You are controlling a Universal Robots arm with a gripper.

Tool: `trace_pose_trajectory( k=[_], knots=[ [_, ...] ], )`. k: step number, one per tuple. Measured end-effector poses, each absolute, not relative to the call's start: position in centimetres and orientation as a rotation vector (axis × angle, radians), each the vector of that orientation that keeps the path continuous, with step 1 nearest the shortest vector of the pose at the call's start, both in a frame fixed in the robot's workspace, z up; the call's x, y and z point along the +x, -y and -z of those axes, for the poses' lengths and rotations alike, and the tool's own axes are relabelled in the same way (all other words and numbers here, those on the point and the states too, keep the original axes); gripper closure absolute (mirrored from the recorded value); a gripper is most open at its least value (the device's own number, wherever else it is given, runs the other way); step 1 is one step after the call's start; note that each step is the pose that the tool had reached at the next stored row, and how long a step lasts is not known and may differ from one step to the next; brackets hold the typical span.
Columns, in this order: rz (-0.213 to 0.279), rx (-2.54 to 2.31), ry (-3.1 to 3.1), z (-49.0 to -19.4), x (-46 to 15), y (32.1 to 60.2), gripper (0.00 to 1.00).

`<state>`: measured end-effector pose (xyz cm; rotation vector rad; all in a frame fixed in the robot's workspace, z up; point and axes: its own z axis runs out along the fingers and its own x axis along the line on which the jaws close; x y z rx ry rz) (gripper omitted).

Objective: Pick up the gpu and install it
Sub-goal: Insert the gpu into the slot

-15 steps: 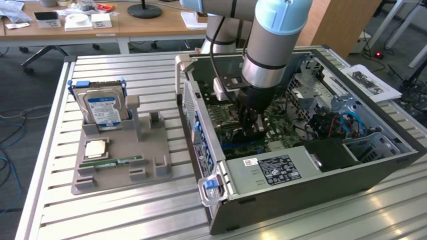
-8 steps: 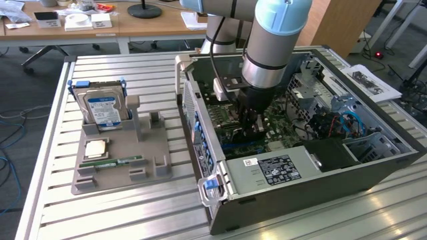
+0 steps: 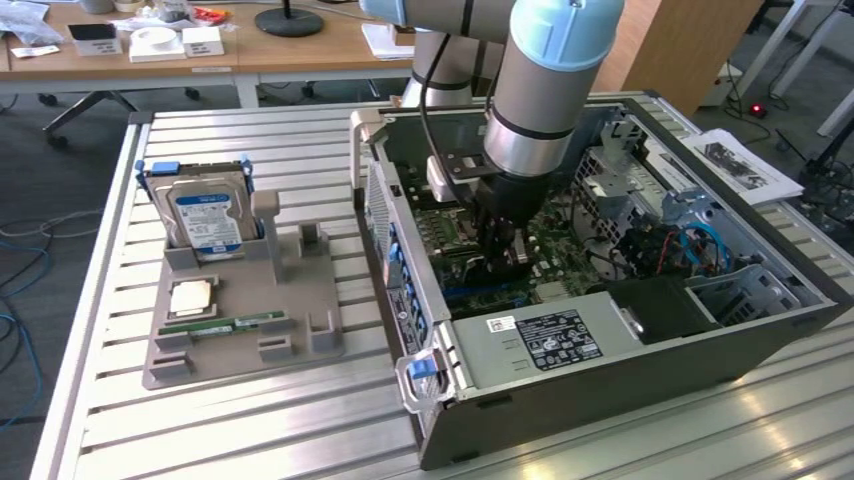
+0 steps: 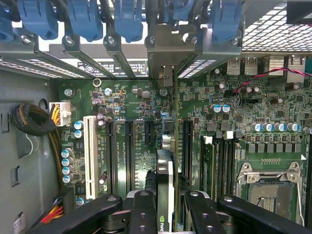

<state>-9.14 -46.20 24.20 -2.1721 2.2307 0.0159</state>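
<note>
On the exterior view's left, a grey tray (image 3: 314, 310) sits on the slatted metal table (image 3: 267, 420). It has three things in it: a hard drive (image 3: 207, 215) standing upright in the rear slot, a square chip (image 3: 191, 297) lying flat in a recess in front of that, and a thin green memory stick (image 3: 220, 326) lying flat nearer the front edge. The other slots of the tray hold nothing.

Further right stands the open computer case (image 3: 601, 400), lying on its side with the lid off. Inside it are the green main board (image 3: 454, 225), a grey power box (image 3: 547, 340) with a label at the near end, and blue cables (image 3: 694, 245) by the metal cage toward the exterior view's right. My arm reaches straight down into this case.

My pincer (image 4: 165, 207) is narrowed to a partial gap and clamped on the graphics card (image 4: 165, 170), one black finger (image 4: 144, 207) on each face. The card stands on edge above the middle of the main board, among the long black slots, its metal end pointing toward the row of blue clips (image 4: 87, 19) at the case wall. I cannot tell whether its lower edge is seated in a slot. Beside it the square processor socket (image 4: 270, 187) lies open
</note>
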Motion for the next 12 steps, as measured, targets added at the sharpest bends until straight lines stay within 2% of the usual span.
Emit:
trace_pose_trajectory(
  k=[12],
  knots=[
    [-0.016,-2.172,-2.231,-24.19,-9.13,46.19,0.73]
  ],
)
